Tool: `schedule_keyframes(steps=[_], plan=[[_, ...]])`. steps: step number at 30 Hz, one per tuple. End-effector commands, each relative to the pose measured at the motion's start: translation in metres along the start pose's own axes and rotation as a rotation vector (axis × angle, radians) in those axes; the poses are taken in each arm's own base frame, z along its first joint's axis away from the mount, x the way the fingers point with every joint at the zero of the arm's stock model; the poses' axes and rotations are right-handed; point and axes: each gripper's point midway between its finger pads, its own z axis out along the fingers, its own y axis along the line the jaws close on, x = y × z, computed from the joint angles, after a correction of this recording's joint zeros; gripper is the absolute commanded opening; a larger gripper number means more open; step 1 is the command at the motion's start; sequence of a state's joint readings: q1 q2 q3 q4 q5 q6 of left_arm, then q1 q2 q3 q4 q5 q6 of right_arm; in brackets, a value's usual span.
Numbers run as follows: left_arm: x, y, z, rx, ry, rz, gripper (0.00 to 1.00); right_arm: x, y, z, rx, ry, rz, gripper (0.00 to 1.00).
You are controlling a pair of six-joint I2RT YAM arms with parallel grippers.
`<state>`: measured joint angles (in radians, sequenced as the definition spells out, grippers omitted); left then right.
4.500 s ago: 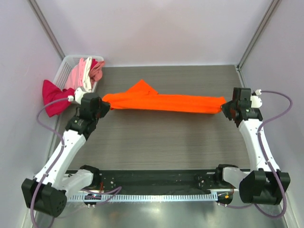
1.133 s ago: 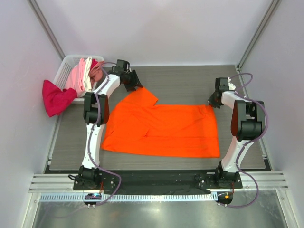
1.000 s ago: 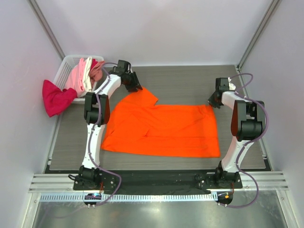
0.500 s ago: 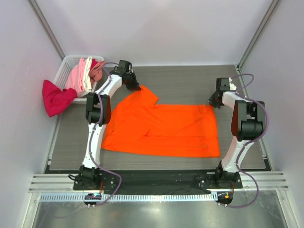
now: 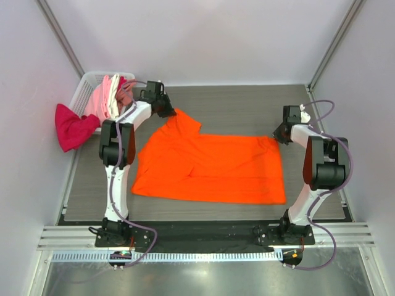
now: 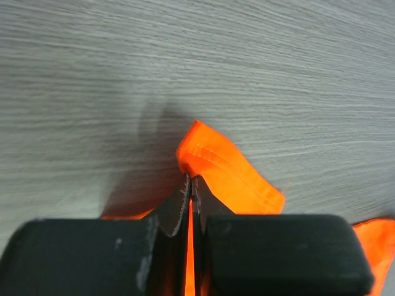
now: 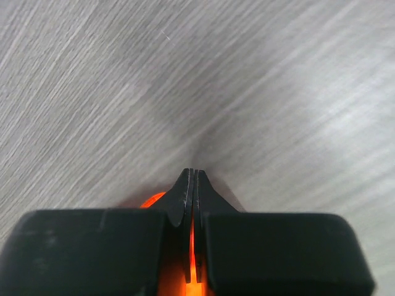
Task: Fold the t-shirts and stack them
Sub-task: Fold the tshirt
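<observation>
Left end effector point(image 6: 190, 185) and right end effector point(image 7: 192, 179) are clamping tight on bright orange cloth t-shirt point(image 5: 210, 166) upper corners. Shirt is spreading toward frame bottom, long axis left-right.

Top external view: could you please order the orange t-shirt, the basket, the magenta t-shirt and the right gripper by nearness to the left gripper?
1. Orange t-shirt, pinched by the left gripper.
2. Basket, just to its left.
3. Magenta t-shirt, hanging over the basket's outer left side.
4. Right gripper, far right.
</observation>
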<state>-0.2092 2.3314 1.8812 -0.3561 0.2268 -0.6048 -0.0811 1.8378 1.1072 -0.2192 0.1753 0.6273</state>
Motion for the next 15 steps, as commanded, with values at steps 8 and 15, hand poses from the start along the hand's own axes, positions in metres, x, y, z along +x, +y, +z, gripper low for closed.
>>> schedule_keyframes(steps=[8, 15], plan=[[-0.055, -0.039, -0.052, 0.1, -0.246, 0.1, 0.0, -0.033, 0.016, -0.03, -0.09, -0.12, 0.032, 0.01], [-0.054, -0.037, -0.065, 0.088, -0.283, 0.113, 0.0, -0.041, 0.008, -0.049, -0.075, -0.181, 0.059, 0.01]])
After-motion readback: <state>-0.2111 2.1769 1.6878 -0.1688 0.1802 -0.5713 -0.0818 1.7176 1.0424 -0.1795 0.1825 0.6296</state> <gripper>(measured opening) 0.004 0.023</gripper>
